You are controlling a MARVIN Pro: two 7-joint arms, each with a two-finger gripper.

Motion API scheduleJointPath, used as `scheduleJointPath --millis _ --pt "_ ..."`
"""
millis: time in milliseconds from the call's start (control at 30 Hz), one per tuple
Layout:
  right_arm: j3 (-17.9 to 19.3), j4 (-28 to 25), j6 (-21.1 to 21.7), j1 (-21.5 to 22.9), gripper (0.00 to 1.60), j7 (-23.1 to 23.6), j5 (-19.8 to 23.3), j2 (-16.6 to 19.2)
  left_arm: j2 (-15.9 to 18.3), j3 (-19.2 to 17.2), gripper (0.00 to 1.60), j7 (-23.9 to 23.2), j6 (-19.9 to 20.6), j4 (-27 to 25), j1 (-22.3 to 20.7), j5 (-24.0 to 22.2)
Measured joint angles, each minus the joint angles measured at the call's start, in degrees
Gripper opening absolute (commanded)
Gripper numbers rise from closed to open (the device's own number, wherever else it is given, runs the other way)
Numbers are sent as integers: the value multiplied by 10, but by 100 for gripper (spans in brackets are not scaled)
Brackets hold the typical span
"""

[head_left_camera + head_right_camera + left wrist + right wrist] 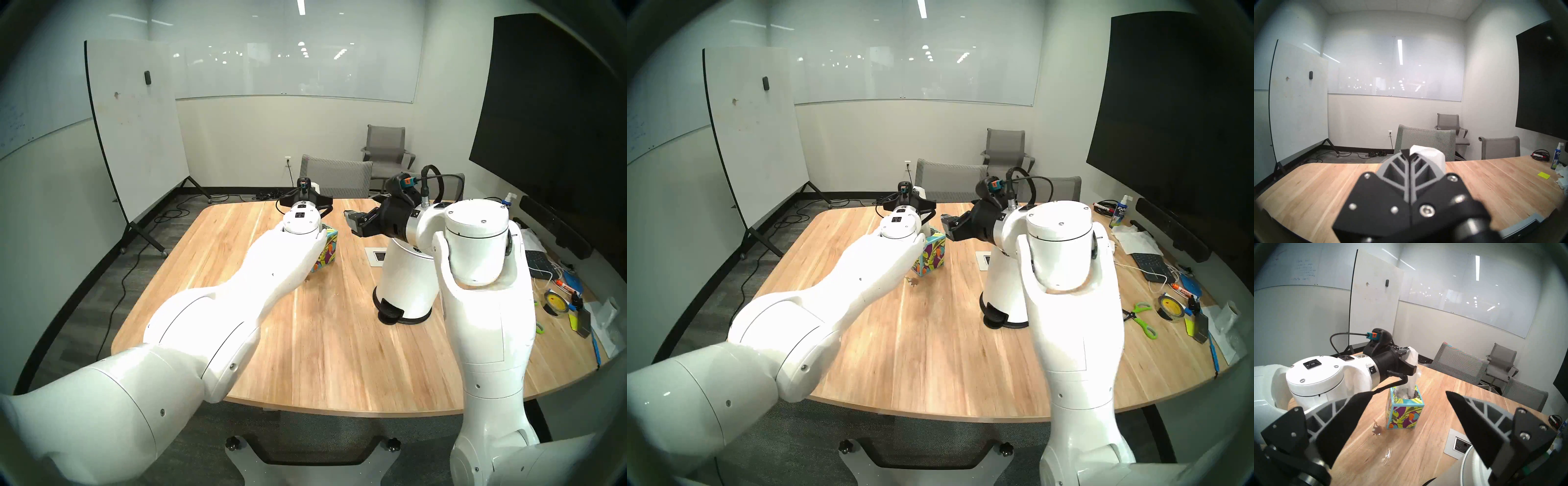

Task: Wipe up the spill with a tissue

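Tissue [1411, 372] pinched in left gripper [1409, 153] (box-tethered).

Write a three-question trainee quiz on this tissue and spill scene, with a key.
1. True or false: the left hand is shut on the tissue.
2. Has the tissue's lower end left the tissue box?
A. yes, fully clear
B. no, still in the opening
3. Fill in: the spill lies on the table beside the ____.

Key: 1 true; 2 B; 3 tissue box. The right hand is open and holds nothing.
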Motion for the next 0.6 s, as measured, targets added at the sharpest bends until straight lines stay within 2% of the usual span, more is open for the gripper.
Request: scheduleJointPath --millis 167,333,600 --pt "0 0 0 0 160 0 0 0 25 -8 0 -13 3 -22 30 -1" --pt "0 0 0 0 160 0 0 0 49 -23 0 -32 -1 -22 51 -14" --pt "0 0 0 0 160 0 0 0 83 -49 0 -74 -15 26 51 -35"
